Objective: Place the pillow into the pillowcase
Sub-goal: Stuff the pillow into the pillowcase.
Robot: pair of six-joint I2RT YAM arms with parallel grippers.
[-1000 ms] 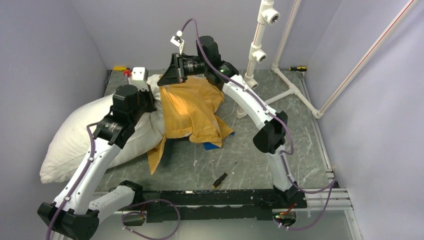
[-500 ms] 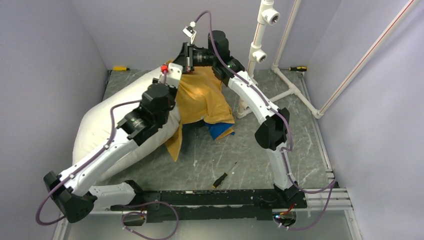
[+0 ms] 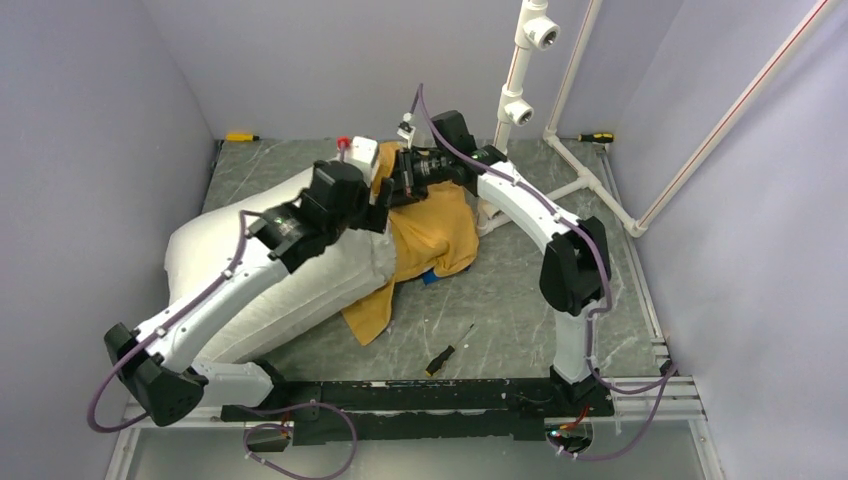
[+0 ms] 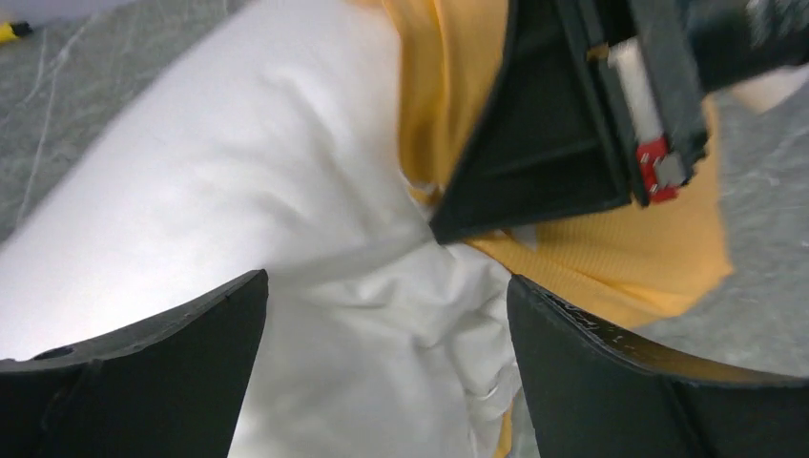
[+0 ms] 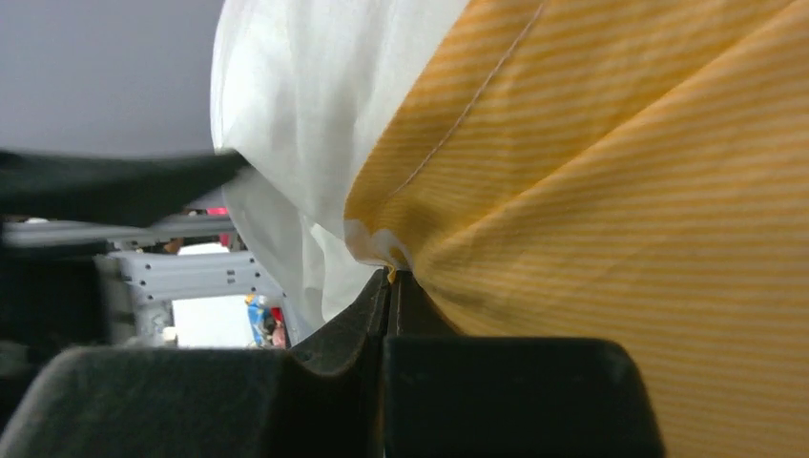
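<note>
L gripper [image 4: 386, 281] is hovering over pillow [image 3: 215, 250], jaws spread wide. R gripper [image 5: 389, 279] is pinching pillowcase [image 3: 435, 228] edge, fingers pressed together. Pillow is lying on table [image 3: 500, 310] left side, its end touching pillowcase.

I get the top camera from high behind the near edge, looking down over the whole table [image 3: 520, 310]. Both wrist cameras sit pressed close, sharing the spot where pillow [image 4: 238, 172] meets orange pillowcase [image 5: 620, 191].
</note>
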